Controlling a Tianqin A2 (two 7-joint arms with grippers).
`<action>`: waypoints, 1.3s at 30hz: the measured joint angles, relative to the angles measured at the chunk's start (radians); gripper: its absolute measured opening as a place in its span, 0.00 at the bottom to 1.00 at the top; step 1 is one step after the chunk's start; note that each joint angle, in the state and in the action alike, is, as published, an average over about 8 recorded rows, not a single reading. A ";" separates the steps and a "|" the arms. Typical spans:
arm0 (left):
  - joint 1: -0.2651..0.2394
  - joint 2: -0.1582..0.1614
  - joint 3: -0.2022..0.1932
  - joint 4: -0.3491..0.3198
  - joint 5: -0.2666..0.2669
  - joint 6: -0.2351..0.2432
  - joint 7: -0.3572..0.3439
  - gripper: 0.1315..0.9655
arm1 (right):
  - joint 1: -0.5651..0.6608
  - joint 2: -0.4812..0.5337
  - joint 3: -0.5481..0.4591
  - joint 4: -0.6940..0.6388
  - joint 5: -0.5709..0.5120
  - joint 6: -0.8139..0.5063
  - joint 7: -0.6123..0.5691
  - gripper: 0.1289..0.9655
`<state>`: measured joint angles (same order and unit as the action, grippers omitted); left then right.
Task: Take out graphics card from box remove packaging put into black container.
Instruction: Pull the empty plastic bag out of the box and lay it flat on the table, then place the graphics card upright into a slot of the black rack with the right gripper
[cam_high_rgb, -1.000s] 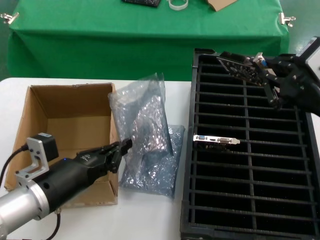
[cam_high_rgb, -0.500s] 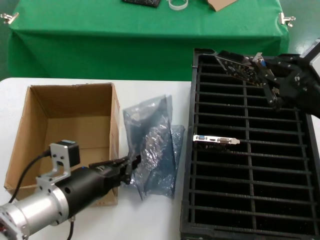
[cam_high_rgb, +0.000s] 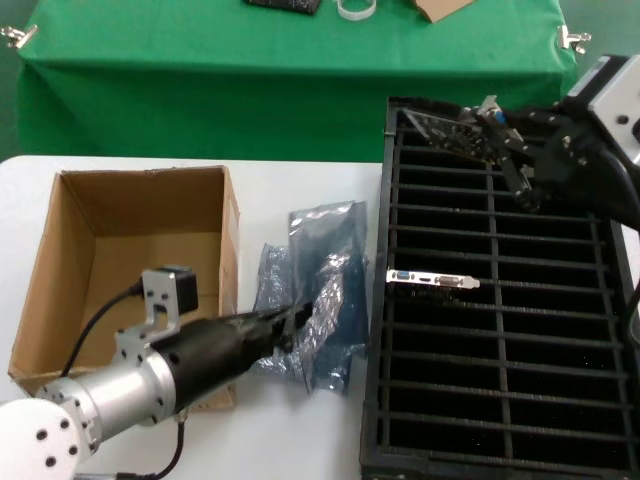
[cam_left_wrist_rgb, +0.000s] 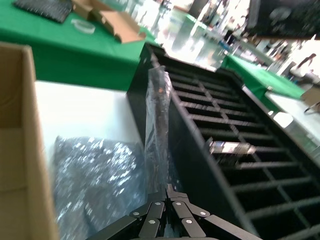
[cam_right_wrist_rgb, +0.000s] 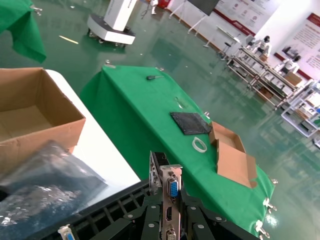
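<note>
Meanwhile, graphics card (cam_high_rgb: 452, 133) clamped in right claw (cam_high_rgb: 507, 152), packaging (cam_high_rgb: 322, 300) pinched in left claw (cam_high_rgb: 298, 318).

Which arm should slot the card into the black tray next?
The right. Its pincer already grips the graphics card above the far end of the black tray. The left pincer is busy pinching the empty bag beside the cardboard box.
</note>
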<state>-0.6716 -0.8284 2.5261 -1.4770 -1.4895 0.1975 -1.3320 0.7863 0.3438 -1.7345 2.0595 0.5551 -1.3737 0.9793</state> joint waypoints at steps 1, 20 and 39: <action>0.011 0.012 -0.028 0.004 -0.022 0.011 0.036 0.02 | 0.006 -0.002 -0.005 0.000 -0.001 -0.007 0.001 0.07; 0.132 0.174 -0.370 0.058 -0.155 0.118 0.345 0.25 | 0.195 0.028 -0.137 -0.075 0.014 -0.169 0.102 0.07; 0.350 0.424 -0.820 0.040 -0.484 0.276 0.912 0.67 | 0.741 0.056 -0.685 -0.681 0.262 -0.190 0.259 0.07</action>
<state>-0.3219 -0.4046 1.7062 -1.4372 -1.9732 0.4732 -0.4204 1.5275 0.3999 -2.4190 1.3786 0.8168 -1.5642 1.2379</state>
